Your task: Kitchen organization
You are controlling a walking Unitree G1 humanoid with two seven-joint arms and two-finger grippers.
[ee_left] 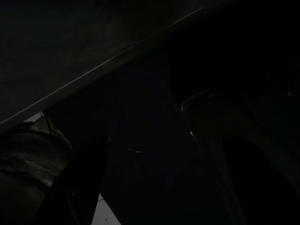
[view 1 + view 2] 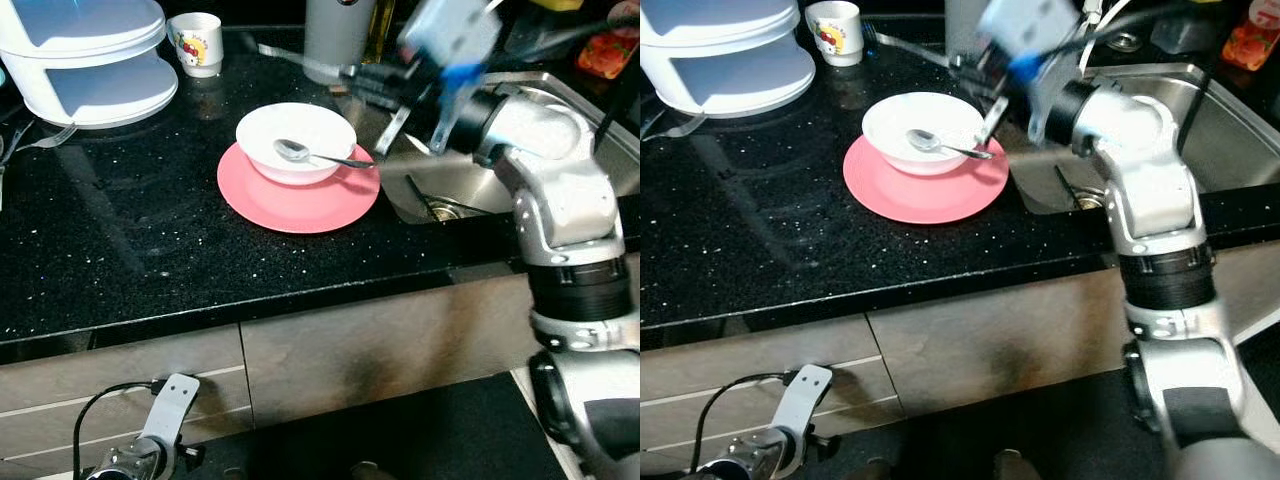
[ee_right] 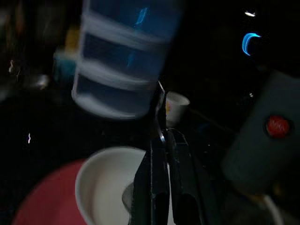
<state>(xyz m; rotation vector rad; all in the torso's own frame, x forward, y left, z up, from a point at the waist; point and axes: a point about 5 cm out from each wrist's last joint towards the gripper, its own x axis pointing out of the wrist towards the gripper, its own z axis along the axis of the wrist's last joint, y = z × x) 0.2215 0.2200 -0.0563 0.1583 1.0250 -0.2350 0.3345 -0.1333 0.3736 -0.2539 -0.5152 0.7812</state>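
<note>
Worktop (image 2: 120, 250): black speckled stone across the left and centre of the head views, with a steel sink (image 2: 560, 110) sunk in at the right.
Pink plate (image 2: 290, 205): lies flat in the upper middle of the frame, near the sink's edge; it carries the bowl and nothing else that I can see.
White bowl (image 2: 300, 135): sits on the plate, upright; inside it is a metal spoon (image 2: 292, 150) and otherwise it looks empty. The spoon's bowl rests inside and its handle lies out over the rim toward the sink.
Handling: bowl and plate look like glazed ware, so probably stiff, smooth and breakable, the bowl light enough to lift by its rim. The spoon is thin, hard and slippery; the free handle end is the likely place to pinch it, and taking it out first would stop it sliding if the bowl tips.
Right gripper (image 2: 985, 75): reaches over the worktop just behind the bowl, blurred in the head views. In the right wrist view its two black fingers (image 3: 157, 187) lie close together with only a thin gap, pointing over the bowl; a bright sliver runs between them, but the view is too dark to say whether they clamp anything.
Left gripper (image 2: 165, 415): hangs idle low in the lower left, before the cabinet fronts; I cannot tell how its fingers stand.
Other containers: a white tiered container (image 2: 85, 60) at upper left and a small printed mug (image 2: 197, 42) beside it; contents hidden.
</note>
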